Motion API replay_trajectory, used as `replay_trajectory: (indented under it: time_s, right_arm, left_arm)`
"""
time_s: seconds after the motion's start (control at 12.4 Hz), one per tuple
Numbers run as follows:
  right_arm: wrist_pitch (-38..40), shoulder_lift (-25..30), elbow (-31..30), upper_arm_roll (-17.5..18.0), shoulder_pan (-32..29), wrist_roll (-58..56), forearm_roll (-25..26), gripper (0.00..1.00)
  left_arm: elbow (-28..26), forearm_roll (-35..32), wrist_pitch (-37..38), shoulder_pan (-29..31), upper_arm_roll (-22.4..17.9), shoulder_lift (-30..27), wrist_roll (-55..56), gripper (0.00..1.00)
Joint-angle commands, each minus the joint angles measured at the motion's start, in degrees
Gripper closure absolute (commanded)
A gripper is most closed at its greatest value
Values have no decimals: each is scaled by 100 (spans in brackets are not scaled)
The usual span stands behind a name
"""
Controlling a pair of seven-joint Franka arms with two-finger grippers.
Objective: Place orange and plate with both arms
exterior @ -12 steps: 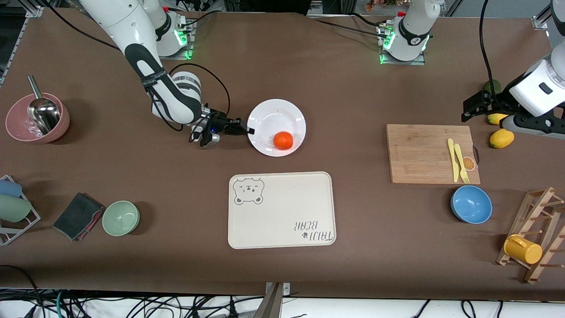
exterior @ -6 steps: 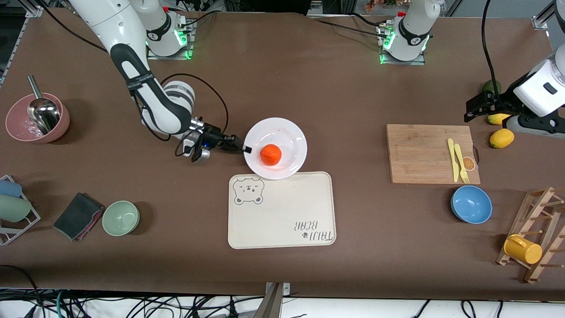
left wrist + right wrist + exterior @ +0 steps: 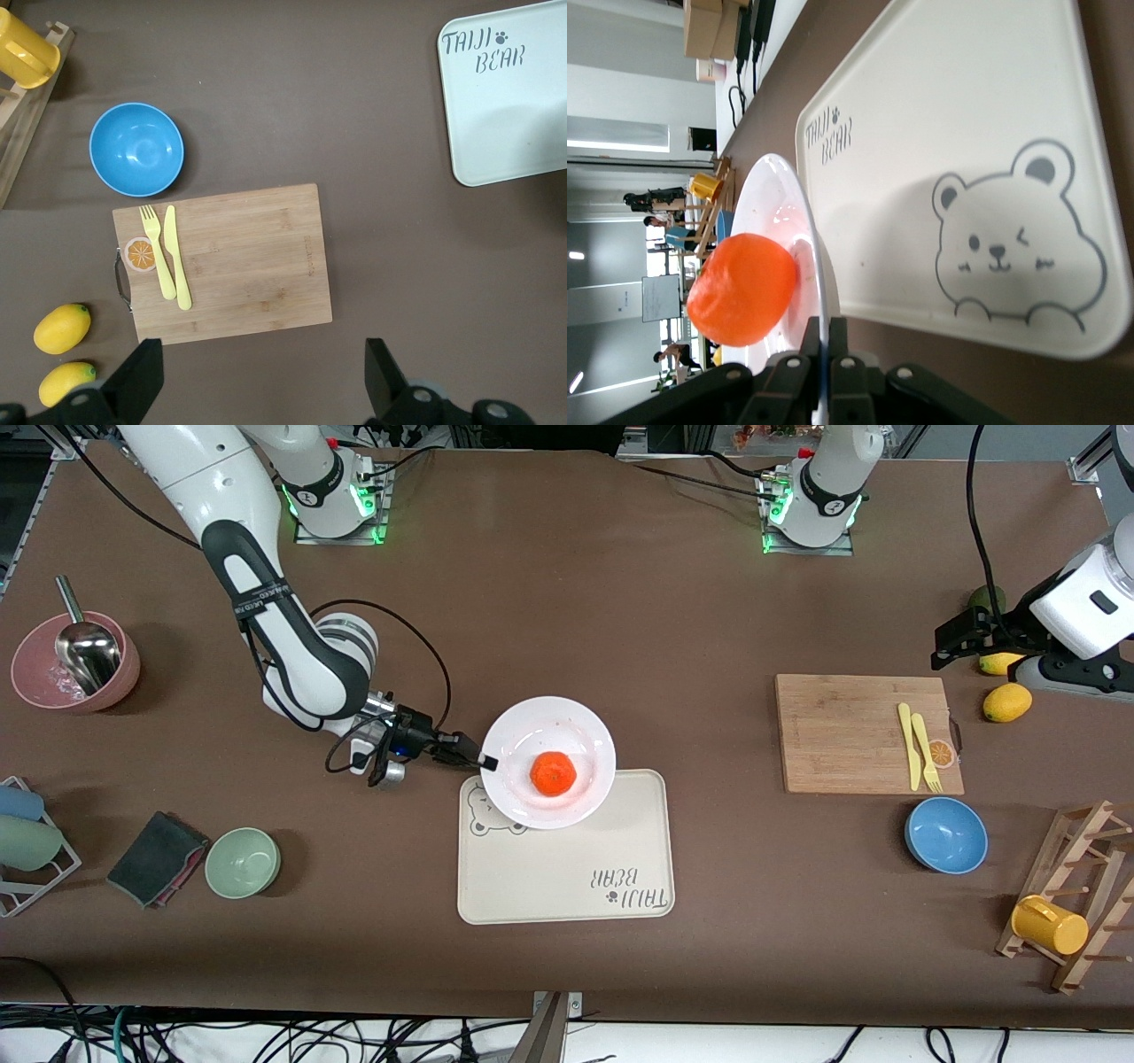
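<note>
A: What does the right wrist view give that the front view cannot?

B: The grip. The right tool (image 3: 824, 350) has its fingers pinched closed on the rim of the plate (image 3: 799, 226), seen edge-on, with the orange (image 3: 741, 289) sitting on the plate. It also shows the plate lifted clear above the tray (image 3: 957, 150), whose bear print shows whole. From the front the right tool (image 3: 483, 762) only meets the plate (image 3: 580, 731) at the rim toward the right arm's end of the counter (image 3: 567, 602).

A: And the front view's own share?

B: The plate covers the corner of the tray (image 3: 567, 877) farther from the camera and hides part of the bear print, with the orange (image 3: 553, 772) near its middle.

A: The left side?

B: The left tool (image 3: 950, 638) waits up in the air, over the counter by the lemons (image 3: 1006, 701) and a dark green fruit (image 3: 985, 597). The left wrist view shows its fingers (image 3: 137, 381) spread wide with nothing between them.

A: Containers?

B: The pink bowl (image 3: 35, 682) holds a metal scoop (image 3: 87, 651). The blue bowl (image 3: 946, 834) and green bowl (image 3: 243, 861) hold nothing. The cutting board (image 3: 850, 731) carries a yellow knife and fork (image 3: 920, 746).
</note>
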State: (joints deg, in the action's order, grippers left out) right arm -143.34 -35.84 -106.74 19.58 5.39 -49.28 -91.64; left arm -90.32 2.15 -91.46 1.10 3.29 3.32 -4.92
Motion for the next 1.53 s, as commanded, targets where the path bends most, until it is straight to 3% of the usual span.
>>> replay_trajectory:
  time_s: [0.0,0.24,0.64,0.88,0.96,1.04,1.12,1.45]
  right_arm:
    - [8,-738,872,-156,15,94,137,100]
    - [8,-1388,1610,-226,-29,120,462,100]
    - [-176,-2057,2673,-612,681,472,323,100]
    - [-274,-2093,2685,-666,718,411,181,100]
    - [-265,-2085,2676,-666,674,393,190,79]
    - [-265,-2067,2615,-666,630,393,207,32]
    - [-265,-2023,2501,-666,604,306,234,0]
    - [-177,-1261,1782,-762,472,68,550,0]
  left_arm:
    - [164,-66,128,13,31,63,-106,0]
    - [164,-66,119,4,40,72,-106,0]
    - [164,-66,119,-13,40,81,-105,0]
    - [164,-66,119,-31,40,81,-105,0]
    - [164,-66,119,-40,40,81,-97,0]
    - [164,-66,119,-40,40,81,-97,0]
    - [164,-66,119,-40,40,89,-97,0]
    - [164,-74,119,-40,40,89,-97,0]
